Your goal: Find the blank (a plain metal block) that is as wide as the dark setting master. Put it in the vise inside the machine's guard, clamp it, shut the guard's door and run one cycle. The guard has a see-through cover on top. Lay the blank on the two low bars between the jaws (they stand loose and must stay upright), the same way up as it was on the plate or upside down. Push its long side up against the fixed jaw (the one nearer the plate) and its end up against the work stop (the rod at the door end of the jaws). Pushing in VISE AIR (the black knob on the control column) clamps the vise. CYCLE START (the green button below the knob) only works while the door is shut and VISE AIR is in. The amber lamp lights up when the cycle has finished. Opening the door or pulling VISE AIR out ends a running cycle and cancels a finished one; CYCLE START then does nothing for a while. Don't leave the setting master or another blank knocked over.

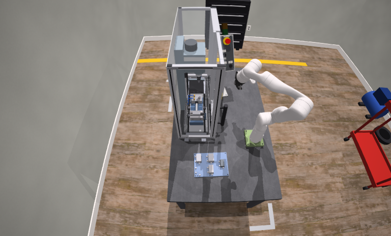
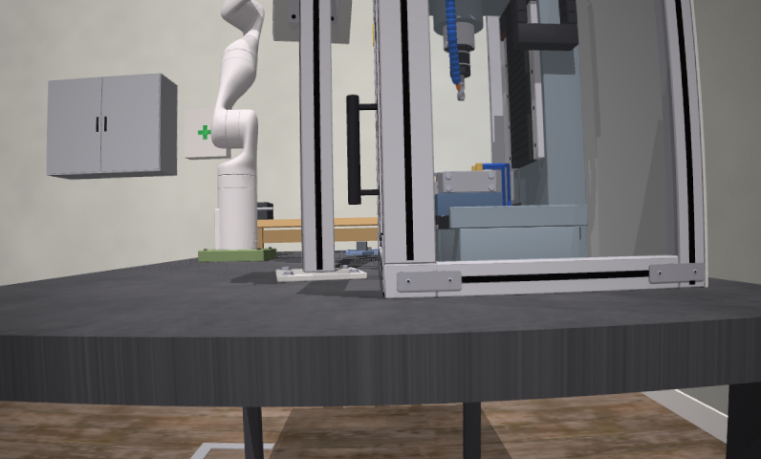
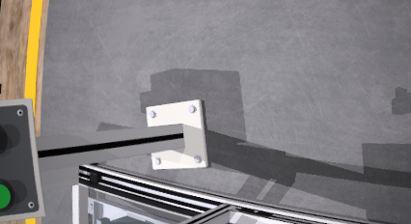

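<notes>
The dark table [image 1: 250, 181] carries all the equipment. The guard [image 1: 172, 52], the largest unit, stands at the far end of the table with its see-through cover on top. Its door handle [image 2: 353, 148] is a black vertical bar on the side facing the arm. Inside the guard, the vise [image 1: 196, 112] holds a blank [image 1: 195, 107] between its jaws; the exact seating cannot be resolved.

The white arm [image 1: 282, 112] rises from a green base plate [image 1: 261, 143] and reaches toward the control column [image 1: 229, 59], which stands just beside the guard. The column foot [image 3: 178, 134] is bolted to the table.

The blue plate [image 1: 202, 172] lies near the front of the guard and carries the remaining blocks [image 1: 210, 158].

The gripper [image 1: 238, 83] hangs near the column, fingers pressed together on nothing. In the wrist view, the green button [image 3: 4, 196] sits at the left edge.
</notes>
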